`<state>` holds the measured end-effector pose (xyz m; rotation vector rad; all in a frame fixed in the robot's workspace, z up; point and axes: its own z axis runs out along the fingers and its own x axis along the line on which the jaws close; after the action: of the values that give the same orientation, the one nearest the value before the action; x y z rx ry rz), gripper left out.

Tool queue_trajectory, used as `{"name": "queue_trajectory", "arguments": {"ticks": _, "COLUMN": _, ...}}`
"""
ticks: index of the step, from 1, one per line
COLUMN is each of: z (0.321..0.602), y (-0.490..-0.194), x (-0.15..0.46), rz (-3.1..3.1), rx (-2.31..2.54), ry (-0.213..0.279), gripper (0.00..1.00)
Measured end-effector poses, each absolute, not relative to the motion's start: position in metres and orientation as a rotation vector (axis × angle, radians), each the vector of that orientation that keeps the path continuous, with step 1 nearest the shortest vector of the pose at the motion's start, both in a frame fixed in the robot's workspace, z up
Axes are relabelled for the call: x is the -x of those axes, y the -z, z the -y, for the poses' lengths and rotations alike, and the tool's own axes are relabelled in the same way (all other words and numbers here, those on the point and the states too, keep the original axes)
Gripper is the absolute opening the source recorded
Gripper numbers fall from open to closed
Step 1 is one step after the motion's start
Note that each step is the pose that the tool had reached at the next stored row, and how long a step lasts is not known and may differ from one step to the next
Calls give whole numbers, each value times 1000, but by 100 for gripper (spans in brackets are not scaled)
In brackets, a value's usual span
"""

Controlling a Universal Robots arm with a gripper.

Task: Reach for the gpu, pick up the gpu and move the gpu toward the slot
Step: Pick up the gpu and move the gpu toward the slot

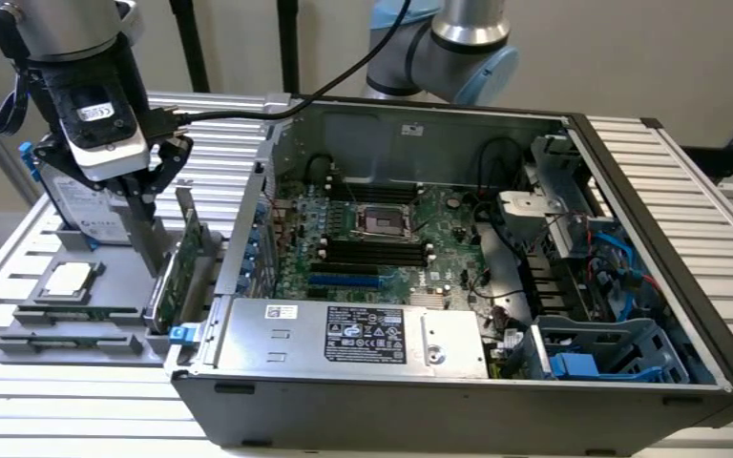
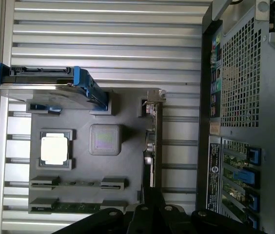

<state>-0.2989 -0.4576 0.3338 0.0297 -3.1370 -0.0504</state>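
Exterior and wrist views of a Universal Robots arm at an open computer case (image 1: 494,286) on a slatted metal tabletop (image 1: 691,224).

- **Tray.** A grey tray (image 1: 35,345) lies on the tabletop just beside the case, on the exterior view's left.
- **Gpu.** The gpu (image 1: 188,250) stands on edge in the tray, at the side nearest the case. In the wrist view it appears as a thin line (image 2: 150,146) with its silvery bracket at one end.
- **Hand.** The hand (image 1: 150,253) hangs over the tray, just beside the gpu on the exterior view's left. In the wrist view the hand (image 2: 154,199) sits at the end of the gpu opposite the bracket. Whether it is spread or pressed together cannot be told, nor whether it touches the card.
- **Other tray contents.** These are a hard drive (image 2: 45,84) with blue clips, a CPU (image 2: 54,150) and two memory sticks (image 2: 79,184).
- **Case interior.** The motherboard (image 1: 380,239) lies flat, and the power supply (image 1: 354,334) sits along the near wall.
- **Writing.** The power supply carries a black-and-white label (image 1: 366,334). The case rear carries a dark label strip (image 2: 215,165). The print on both is too small to read.
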Motion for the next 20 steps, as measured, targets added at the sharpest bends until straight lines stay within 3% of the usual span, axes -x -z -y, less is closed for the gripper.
{"name": "queue_trajectory", "arguments": {"ticks": 3, "z": 458, "y": -334, "x": 299, "rz": 3137, "rx": -30, "ry": 50, "gripper": 24}}
{"name": "queue_trajectory", "arguments": {"ticks": 4, "z": 458, "y": -334, "x": 299, "rz": 3137, "rx": -30, "ry": 50, "gripper": 24}}
{"name": "queue_trajectory", "arguments": {"ticks": 8, "z": 458, "y": -330, "x": 299, "rz": 3137, "rx": -30, "ry": 50, "gripper": 42}}
{"name": "queue_trajectory", "arguments": {"ticks": 20, "z": 458, "y": -309, "x": 299, "rz": 3138, "rx": -30, "ry": 50, "gripper": 42}}
